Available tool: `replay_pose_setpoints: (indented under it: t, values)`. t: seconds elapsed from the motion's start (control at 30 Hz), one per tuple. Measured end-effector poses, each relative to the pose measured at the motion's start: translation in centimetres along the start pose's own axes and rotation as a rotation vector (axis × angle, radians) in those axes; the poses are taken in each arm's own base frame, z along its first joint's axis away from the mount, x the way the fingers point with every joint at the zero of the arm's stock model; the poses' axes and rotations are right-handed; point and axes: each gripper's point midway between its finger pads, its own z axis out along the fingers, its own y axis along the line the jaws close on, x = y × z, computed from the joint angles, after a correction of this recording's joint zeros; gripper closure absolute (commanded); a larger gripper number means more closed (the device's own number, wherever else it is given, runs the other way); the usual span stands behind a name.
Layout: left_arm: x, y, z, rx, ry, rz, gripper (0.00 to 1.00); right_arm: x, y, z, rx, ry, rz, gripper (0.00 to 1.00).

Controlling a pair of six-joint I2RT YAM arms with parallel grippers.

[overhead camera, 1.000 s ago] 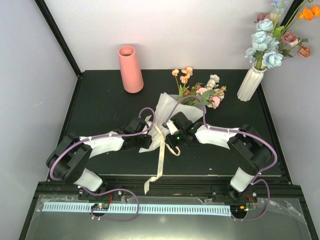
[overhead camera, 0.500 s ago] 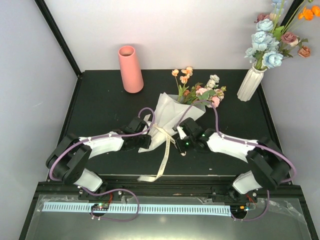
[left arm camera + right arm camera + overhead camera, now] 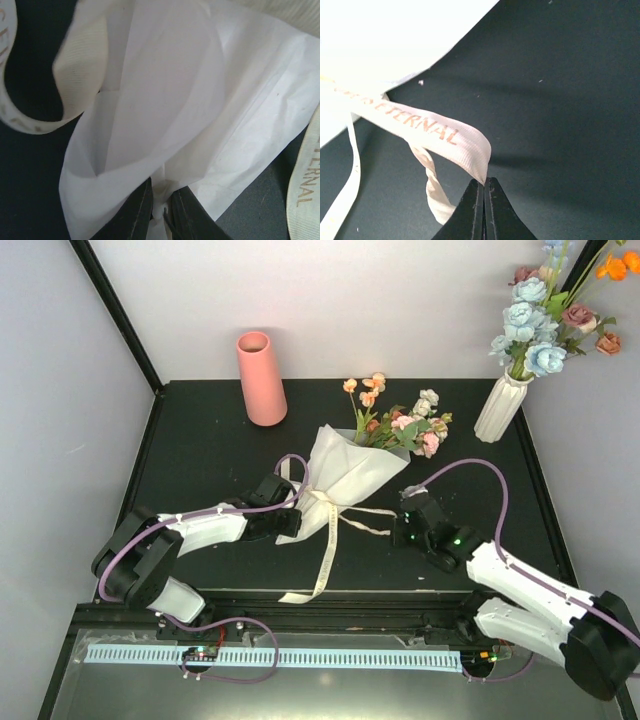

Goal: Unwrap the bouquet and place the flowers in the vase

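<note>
The bouquet [image 3: 348, 472] lies on the black table, its cream paper cone pointing toward me and its pink, peach and cream flowers [image 3: 400, 422] fanning out at the far end. My left gripper [image 3: 290, 526] is shut on the lower left edge of the paper [image 3: 165, 125], with a fold pinched between its fingers [image 3: 141, 212]. My right gripper [image 3: 402, 530] is to the right of the cone, shut on the end of the cream ribbon [image 3: 420, 125], which stretches back to the knot [image 3: 322, 502]. The salmon-pink vase [image 3: 262, 378] stands upright at the far left.
A white ribbed vase [image 3: 500, 405] with blue, mauve and orange flowers [image 3: 535, 325] stands at the far right. A second ribbon tail [image 3: 322, 565] trails from the knot toward the table's near edge.
My right arm has pulled back from the bouquet's middle to the right, its jaws closing on the ribbon end and drawing it out. The left gripper has kept its hold on the paper.
</note>
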Motion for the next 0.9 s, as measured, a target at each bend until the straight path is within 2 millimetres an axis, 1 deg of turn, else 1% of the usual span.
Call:
replay_pose_setpoints:
  t: [0.1, 0.2, 0.23, 0.3, 0.47, 0.6, 0.7, 0.77, 0.8, 0.9]
  values:
    - [0.0, 0.0, 0.0, 0.0, 0.0, -0.001, 0.87, -0.5, -0.3, -0.7, -0.005, -0.044, 0.016, 0.69]
    - [0.0, 0.0, 0.0, 0.004, 0.001, 0.0, 0.87, -0.3, 0.7, -0.6, -0.053, -0.026, -0.011, 0.53]
    - [0.0, -0.1, 0.0, 0.005, 0.002, 0.0, 0.87, -0.2, 1.4, -0.6, -0.084, -0.008, -0.045, 0.48]
    - [0.0, -0.1, 0.0, 0.008, 0.003, 0.0, 0.87, -0.1, 2.6, -0.5, -0.139, 0.018, -0.079, 0.44]
    - [0.0, -0.3, -0.1, 0.019, 0.004, 0.005, 0.87, -1.2, 6.3, -0.6, -0.299, 0.039, -0.153, 0.39]
    - [0.0, -0.5, -0.2, 0.03, 0.005, 0.006, 0.87, -3.1, 9.5, 0.0, -0.378, 0.045, -0.208, 0.37]
    - [0.1, -0.6, -0.2, 0.035, 0.008, 0.007, 0.87, -4.8, 11.9, 1.2, -0.402, 0.05, -0.27, 0.38]
    - [0.1, -0.6, -0.2, 0.036, 0.009, 0.009, 0.87, -5.6, 13.0, 2.3, -0.401, 0.055, -0.307, 0.39]
    - [0.1, -0.6, -0.3, 0.036, 0.01, 0.01, 0.87, -5.8, 13.4, 3.0, -0.398, 0.06, -0.325, 0.39]
    - [0.2, -0.6, -0.4, 0.035, 0.011, 0.016, 0.87, -6.2, 13.9, 4.7, -0.382, 0.079, -0.368, 0.41]
